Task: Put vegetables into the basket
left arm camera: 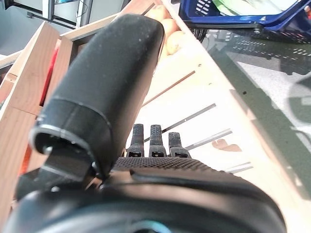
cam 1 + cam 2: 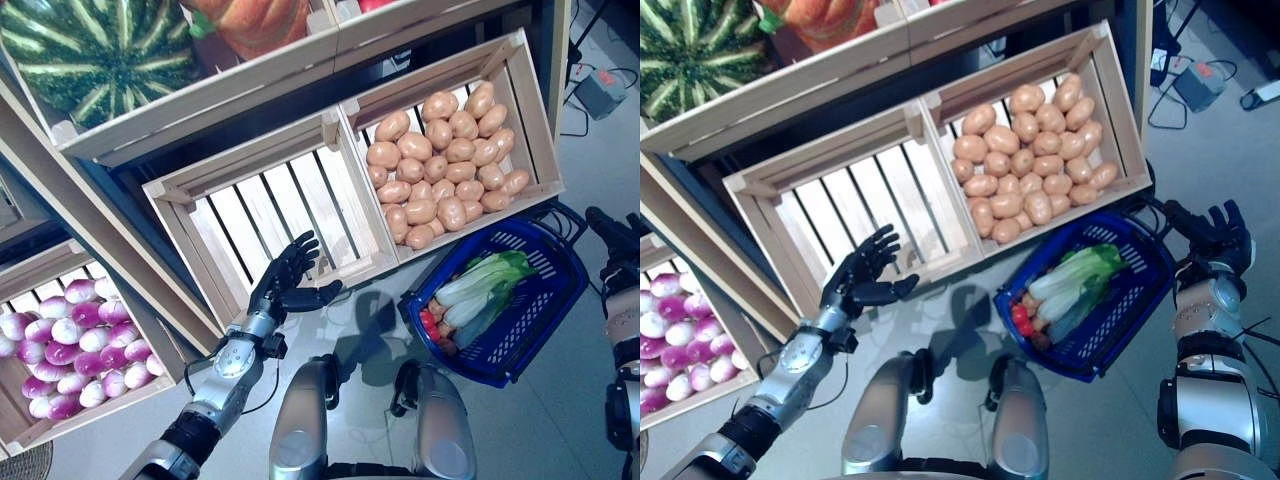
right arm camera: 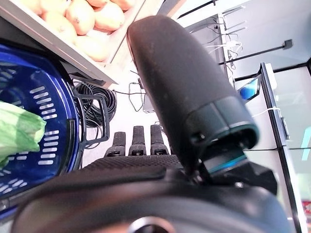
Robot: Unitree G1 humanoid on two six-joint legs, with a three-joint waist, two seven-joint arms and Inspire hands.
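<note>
The blue plastic basket [image 2: 540, 300] stands on the floor below the stand. In it lie a leafy green-and-white vegetable [image 2: 480, 285] and small red vegetables [image 2: 432, 325]. My left hand [image 2: 285, 280] is open and empty, with fingers spread, at the front edge of an empty slatted wooden crate [image 2: 265, 215]. It also shows in the left wrist view [image 1: 102, 97], above the crate's slats. My right hand [image 2: 1210, 235] is open and empty, just beside the basket's far right rim. It also shows in the right wrist view [image 3: 180, 82], with the basket [image 3: 29, 97] next to it.
The wooden stand [image 2: 200, 110] holds several crates of produce on two levels. A crate of tan potatoes [image 2: 445, 160] sits right behind the basket. Black cables [image 3: 99, 99] lie coiled on the floor by the basket's far side. Grey floor [image 2: 540, 430] spreads to the right.
</note>
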